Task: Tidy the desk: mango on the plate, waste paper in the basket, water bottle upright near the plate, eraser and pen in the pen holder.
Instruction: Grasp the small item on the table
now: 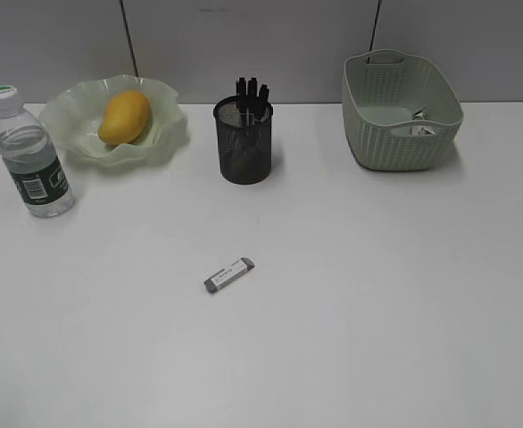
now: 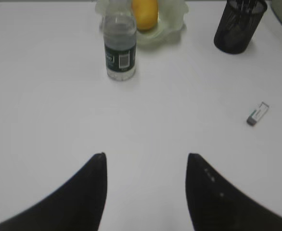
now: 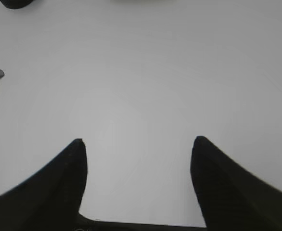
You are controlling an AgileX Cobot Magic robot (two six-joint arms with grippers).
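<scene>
Exterior view of the desk [image 1: 351, 294], a plain white tabletop seen at a downward slant. At rear left the mango [image 1: 124, 117] lies inside the plate [image 1: 168, 134], a pale green dish with a wavy rim; just in front of the plate and to its left the water bottle [image 1: 29, 153] stands upright, cap on. At rear centre stands the pen holder [image 1: 244, 143], a black mesh cup with dark pen [image 1: 251, 92] tops projecting above its rim. At rear right sits the basket [image 1: 400, 111], pale green with woven sides; a small white object low inside it is probably the waste paper [image 1: 422, 127], though only a little of it shows over the wall. The eraser [image 1: 229, 275] — a small white and grey block — lies flat on the bare desk toward the middle, well apart from the pen holder. Wrist views: the left gripper [image 2: 146, 159] hangs over bare tabletop with its two dark fingers spread and nothing between them, the bottle and plate ahead of it; the right gripper [image 3: 138, 142] is likewise spread wide and empty above the desk — one end of the eraser shows at that view's left edge.
</scene>
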